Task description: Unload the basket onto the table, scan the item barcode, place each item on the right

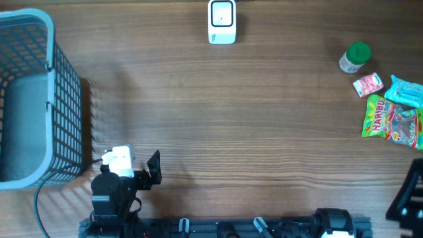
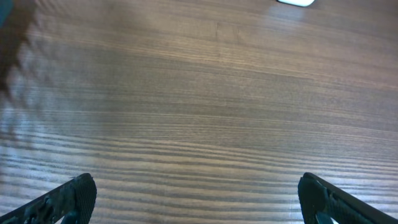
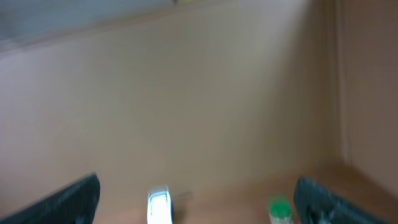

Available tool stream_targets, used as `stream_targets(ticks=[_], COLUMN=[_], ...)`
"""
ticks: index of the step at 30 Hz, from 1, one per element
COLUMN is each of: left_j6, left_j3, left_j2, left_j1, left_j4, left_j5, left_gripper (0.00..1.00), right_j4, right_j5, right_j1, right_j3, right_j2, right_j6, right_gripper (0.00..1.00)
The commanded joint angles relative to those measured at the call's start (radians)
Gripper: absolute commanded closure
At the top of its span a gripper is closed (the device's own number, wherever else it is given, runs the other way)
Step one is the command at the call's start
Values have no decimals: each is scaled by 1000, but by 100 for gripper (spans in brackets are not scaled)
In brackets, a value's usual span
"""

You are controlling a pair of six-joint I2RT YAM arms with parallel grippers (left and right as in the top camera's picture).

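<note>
Left pincer (image 2: 196, 198) gapes wide and empty over the table (image 1: 231, 132), just beside the basket (image 1: 66, 112). We see the scanner (image 1: 222, 22) at the far edge — then bottle (image 1: 355, 57), pink packet (image 1: 368, 84), blue packet (image 1: 404, 91) and Haribo bag (image 1: 390, 120) lying right, far below our right pincer (image 3: 199, 198), equally wide.

Matte black over most of the left arm (image 1: 112, 195), capped by a white housing (image 1: 119, 158) near the wrist. Trails a thin dark cable (image 1: 38, 201) by the base. Black, rough-textured fingers (image 2: 71, 198) with rounded tips. Just a black angular edge of the right arm (image 1: 408, 192). Dark mounting rail (image 1: 231, 228) with pale fittings.
</note>
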Motion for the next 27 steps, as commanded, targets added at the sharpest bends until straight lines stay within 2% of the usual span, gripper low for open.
stream_targets(ticks=[1,7,10,14,19,27], left_j6=[23,23,23,23,23,23], left_j3=[-6,-6,-6,-6,-6,-6], left_j2=[-3,-3,-3,-3,-3,-3], left_j1=[-6,-6,-6,-6,-6,-6], left_j4=[0,0,0,0,0,0], left_j5=[15,15,15,15,15,15], left_gripper=[0,0,0,0,0,0], right_j4=[204,552,748,925,1062,1078], right_j5=[13,-7,-40,-43,-40,-32], right_j1=[70,148,151,151,149,92], right_j3=[-261,-651,-846,-1050,-1227,-1371], right_j2=[-143,-301,-348,-404,-448,-447], right_j6=[-53,-48,-47,-3,10,11], right_gripper=[0,0,0,0,1,0])
